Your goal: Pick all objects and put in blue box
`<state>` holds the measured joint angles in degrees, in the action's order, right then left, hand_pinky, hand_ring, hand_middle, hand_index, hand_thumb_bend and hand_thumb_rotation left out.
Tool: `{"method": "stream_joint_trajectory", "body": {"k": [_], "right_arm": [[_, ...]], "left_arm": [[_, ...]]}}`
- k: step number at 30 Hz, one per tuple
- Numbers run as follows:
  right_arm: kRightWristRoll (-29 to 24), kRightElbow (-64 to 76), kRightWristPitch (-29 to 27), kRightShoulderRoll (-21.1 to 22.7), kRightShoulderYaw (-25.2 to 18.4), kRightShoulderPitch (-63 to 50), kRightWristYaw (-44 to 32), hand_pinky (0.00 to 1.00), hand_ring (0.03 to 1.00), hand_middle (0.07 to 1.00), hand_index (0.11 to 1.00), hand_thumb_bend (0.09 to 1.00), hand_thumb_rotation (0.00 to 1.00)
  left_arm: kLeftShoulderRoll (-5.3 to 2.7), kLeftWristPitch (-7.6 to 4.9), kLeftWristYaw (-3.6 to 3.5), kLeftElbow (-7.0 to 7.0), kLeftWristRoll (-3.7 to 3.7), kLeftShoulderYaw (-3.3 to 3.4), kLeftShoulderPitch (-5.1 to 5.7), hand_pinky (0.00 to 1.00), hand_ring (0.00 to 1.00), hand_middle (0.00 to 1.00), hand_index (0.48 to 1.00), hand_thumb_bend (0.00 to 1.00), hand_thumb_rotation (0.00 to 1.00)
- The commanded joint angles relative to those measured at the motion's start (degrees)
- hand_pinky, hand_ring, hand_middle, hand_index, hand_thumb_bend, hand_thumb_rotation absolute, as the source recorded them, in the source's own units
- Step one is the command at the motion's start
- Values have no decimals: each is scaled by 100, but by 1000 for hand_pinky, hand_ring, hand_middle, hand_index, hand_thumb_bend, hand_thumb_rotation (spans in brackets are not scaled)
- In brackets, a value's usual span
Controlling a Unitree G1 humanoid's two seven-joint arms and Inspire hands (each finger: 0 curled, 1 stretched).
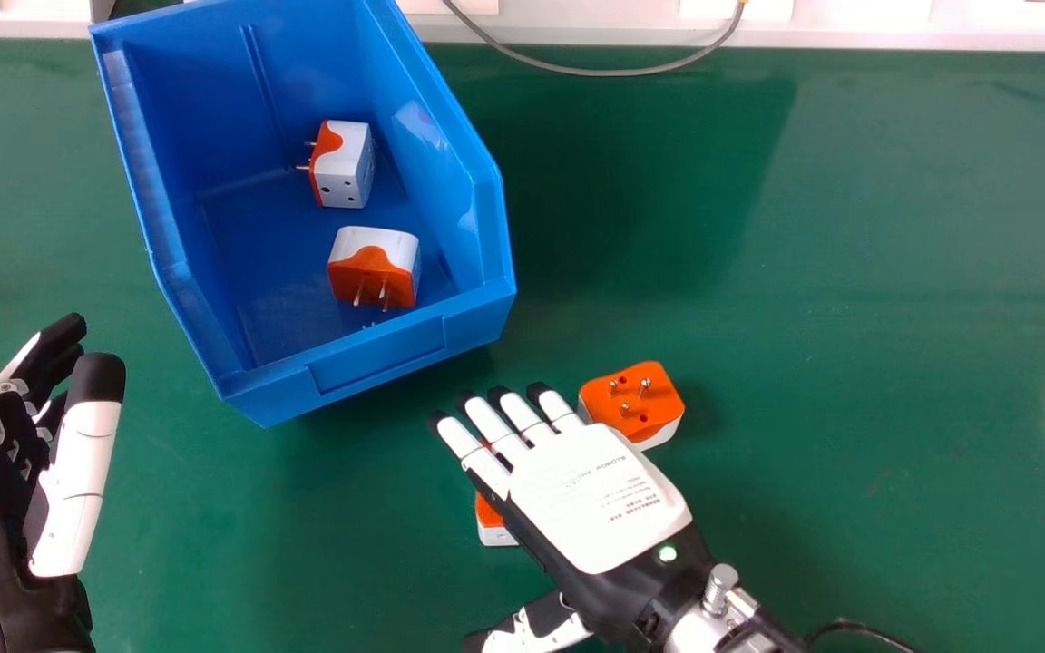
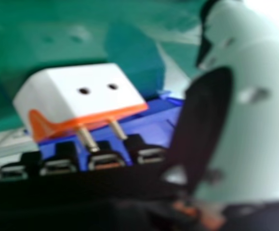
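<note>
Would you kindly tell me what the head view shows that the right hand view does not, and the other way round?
Head view: the left hand, two plugs inside the box, a pins-up plug beside the right hand, and that hand's white back.

Right hand view: the thumb up close, and a plug's white side with two holes, its pins by the fingertips.

Both: the right hand, the box, the green table and a plug near that hand.
</note>
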<state>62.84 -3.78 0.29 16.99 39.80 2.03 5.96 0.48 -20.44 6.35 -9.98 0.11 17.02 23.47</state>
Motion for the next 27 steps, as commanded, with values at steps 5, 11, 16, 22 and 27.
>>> {"method": "stream_joint_trajectory", "body": {"k": [5, 11, 16, 22, 27], "right_arm": [[-1, -392, 21, -168, -8, 333, 33, 765, 841, 862, 837, 524, 370], [-232, -1058, -88, -402, -73, 829, 167, 667, 773, 803, 776, 512, 321], [-470, -1495, -247, -513, -119, 1063, 335, 615, 725, 762, 736, 536, 101], [-715, -1954, -446, -614, -122, 1219, 631, 517, 633, 684, 698, 508, 13], [-935, -2058, -582, -593, -117, 1293, 556, 396, 510, 577, 619, 472, 2]], "left_arm": [[5, 43, 3, -208, -24, 22, 47, 795, 828, 818, 822, 933, 776], [25, 68, -22, -209, -75, 52, 25, 795, 828, 818, 822, 944, 776], [38, 64, -36, -197, -100, 66, 15, 795, 827, 818, 822, 970, 770], [38, 27, -55, -226, -106, 63, 50, 794, 827, 817, 821, 976, 767], [47, 27, -67, -255, -90, 62, 73, 793, 828, 817, 821, 976, 767]]}}
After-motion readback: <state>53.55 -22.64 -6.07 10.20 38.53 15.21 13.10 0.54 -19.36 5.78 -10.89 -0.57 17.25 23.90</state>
